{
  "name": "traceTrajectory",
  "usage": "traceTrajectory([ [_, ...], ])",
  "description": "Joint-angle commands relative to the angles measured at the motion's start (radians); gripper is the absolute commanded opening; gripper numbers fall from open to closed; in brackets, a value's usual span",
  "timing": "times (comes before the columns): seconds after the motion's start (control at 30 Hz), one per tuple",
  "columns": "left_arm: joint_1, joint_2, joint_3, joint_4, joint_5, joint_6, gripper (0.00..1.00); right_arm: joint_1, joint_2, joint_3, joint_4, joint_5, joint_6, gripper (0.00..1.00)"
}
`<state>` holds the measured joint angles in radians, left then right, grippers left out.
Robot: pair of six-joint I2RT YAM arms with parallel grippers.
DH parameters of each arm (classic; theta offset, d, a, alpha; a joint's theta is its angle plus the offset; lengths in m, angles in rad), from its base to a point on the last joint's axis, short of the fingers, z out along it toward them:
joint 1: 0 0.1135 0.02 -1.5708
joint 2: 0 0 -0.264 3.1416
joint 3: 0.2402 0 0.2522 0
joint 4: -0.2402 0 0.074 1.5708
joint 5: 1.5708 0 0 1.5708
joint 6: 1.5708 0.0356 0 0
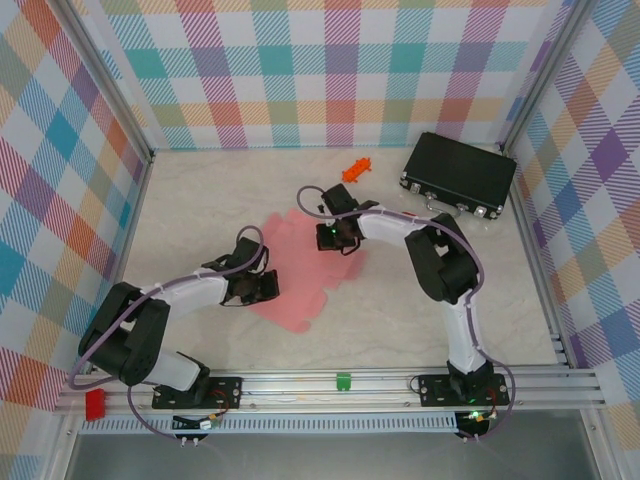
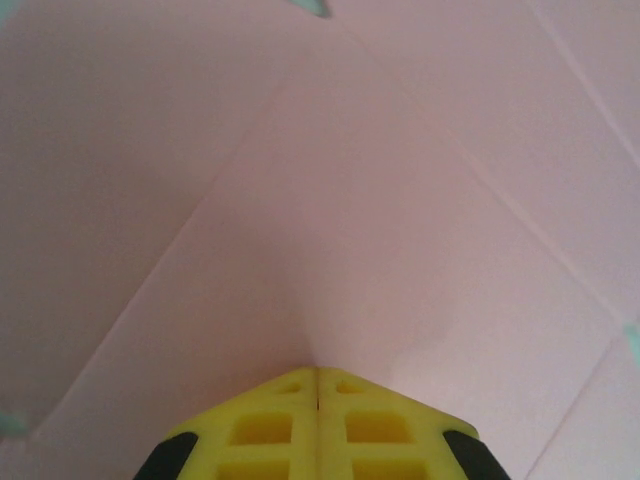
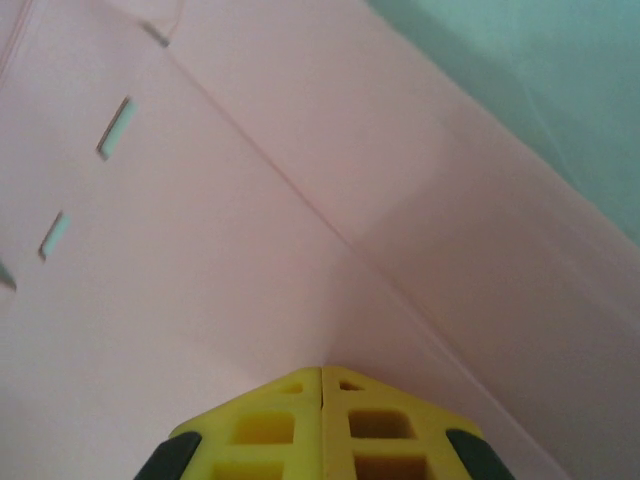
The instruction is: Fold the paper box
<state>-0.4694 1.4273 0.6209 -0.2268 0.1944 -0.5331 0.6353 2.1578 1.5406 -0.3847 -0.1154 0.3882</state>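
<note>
Cardboard first: the paper box point(image 1: 300, 285) is a flat pink cut-out sheet with tabs along its edges, lying on the table point(image 1: 410, 320) about mid-way between my two arms. From the overhead camera its long axis runs roughly from the far side toward the near side, with the near end leaning slightly to the left. Parts of the outline are hidden under the arms, so I can't give the exact heading.

My left claw point(image 1: 262, 288) sits at the sheet's left edge. On the left wrist camera its yellow fingers point(image 2: 318, 372) are clenched with no gap, tips right at the pink surface point(image 2: 320, 200), where crease lines run to either side of them.

My right claw point(image 1: 335, 238) is over the far right part of the sheet. Its fingers point(image 3: 322, 370) are likewise pressed tight together against the pink card point(image 3: 250, 250), beside a fold line and two small slots point(image 3: 115, 128).

I cannot tell whether either claw has a layer of card pinched between its tips.

A black case point(image 1: 460, 175) lies at the far right of the table. A small orange object point(image 1: 356, 170) lies just left of it, well apart from the sheet.
</note>
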Motion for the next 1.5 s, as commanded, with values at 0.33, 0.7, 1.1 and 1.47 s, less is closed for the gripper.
traceTrajectory([
  [0.33, 0.01, -0.051, 0.148, -0.08, -0.104, 0.025, 0.11, 0.007, -0.14, -0.037, -0.074, -0.072, 0.022, 0.07],
  [0.7, 0.049, 0.198, 0.291, -0.06, -0.173, 0.147, 0.0, 0.006, -0.192, -0.267, 0.049, -0.089, 0.132, 0.01],
  [1.1, 0.019, 0.21, 0.156, 0.04, -0.037, 0.005, 0.0, 0.006, -0.064, -0.122, -0.047, 0.021, 0.064, 0.01],
  [1.47, 0.015, 0.146, 0.242, -0.037, -0.03, 0.023, 0.05, -0.009, -0.087, -0.03, -0.088, 0.003, 0.004, 0.04],
])
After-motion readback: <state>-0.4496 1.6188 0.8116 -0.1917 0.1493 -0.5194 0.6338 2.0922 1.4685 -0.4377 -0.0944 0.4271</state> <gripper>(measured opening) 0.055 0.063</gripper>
